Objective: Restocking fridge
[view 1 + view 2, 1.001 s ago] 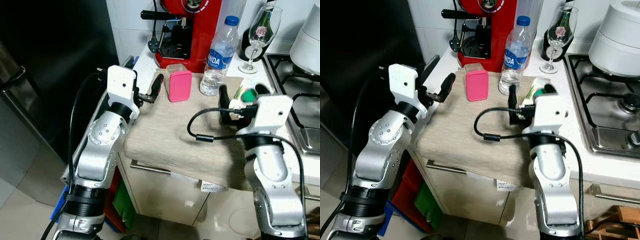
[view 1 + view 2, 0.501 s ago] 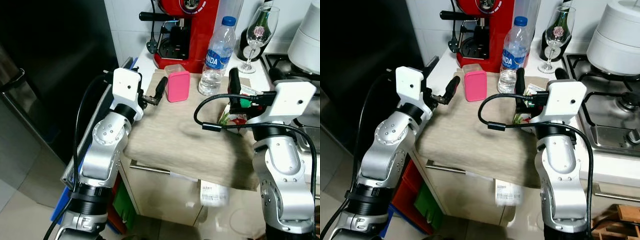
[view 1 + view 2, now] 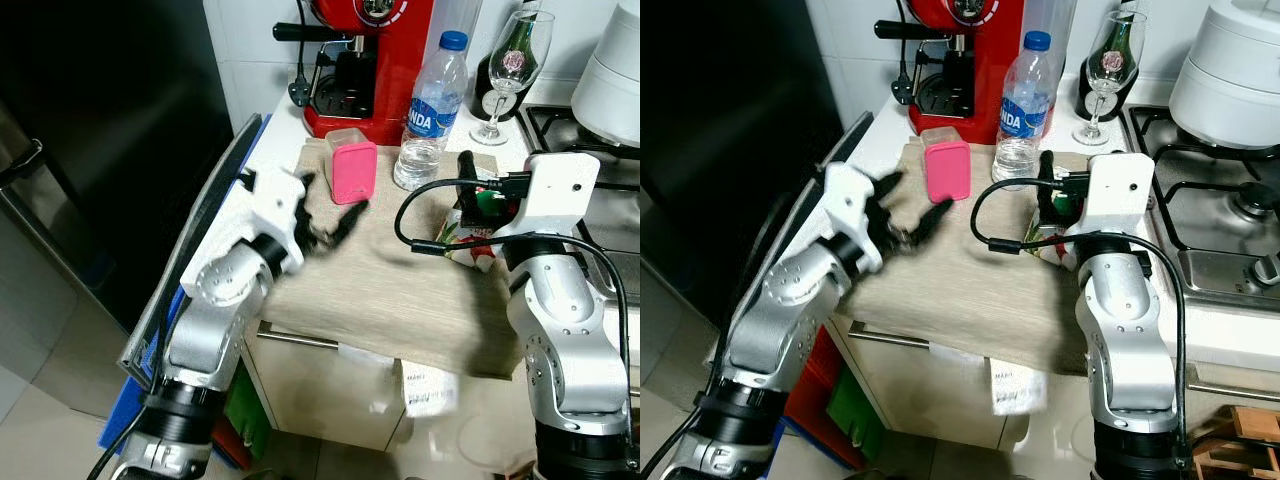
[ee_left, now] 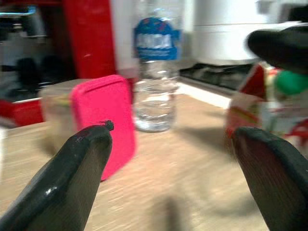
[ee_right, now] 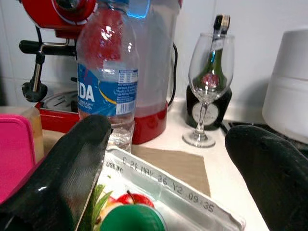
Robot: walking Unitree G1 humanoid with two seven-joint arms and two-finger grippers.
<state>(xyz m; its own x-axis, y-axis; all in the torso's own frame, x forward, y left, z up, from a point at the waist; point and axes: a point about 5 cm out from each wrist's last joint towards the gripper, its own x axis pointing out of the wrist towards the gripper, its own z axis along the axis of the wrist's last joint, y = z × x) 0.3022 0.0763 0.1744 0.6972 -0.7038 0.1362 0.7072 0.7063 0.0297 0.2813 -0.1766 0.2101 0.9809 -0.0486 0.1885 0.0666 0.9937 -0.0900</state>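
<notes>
— So, from the head camera, what's on the counter (image 3: 300, 125)?

— A beige mat (image 3: 400, 290) covers it. At the back stand a red coffee machine (image 3: 385, 60), a water bottle (image 3: 432, 100) with a blue cap and a blue label, a wine glass (image 3: 508, 70), and a pink-lidded box (image 3: 352, 170) on the mat's far edge. A gas hob (image 3: 1220, 240) lies to the right. The left claw (image 3: 330, 222), blurred, hovers over the mat near the pink box with its fingers spread and nothing between them. The right claw (image 3: 1060, 215) is down at a juice carton (image 3: 1050, 238) with a green cap, which stands on the mat near the bottle.

— And the left wrist camera?

— Two spread fingers (image 4: 72, 178), with the pink box (image 4: 103, 139) and the bottle (image 4: 155, 77) beyond them, and the carton (image 4: 262, 110) off to one side. The label is too blurred to read.

— The right wrist?

— Its fingers (image 5: 62, 168) stand wide on either side of the carton's top (image 5: 163, 204), not pressing it. The seam is stamped "USE BY: C 20 MAY 26 Y2 09:35". The bottle's label (image 5: 108, 94) shows the letters "DA".
</notes>
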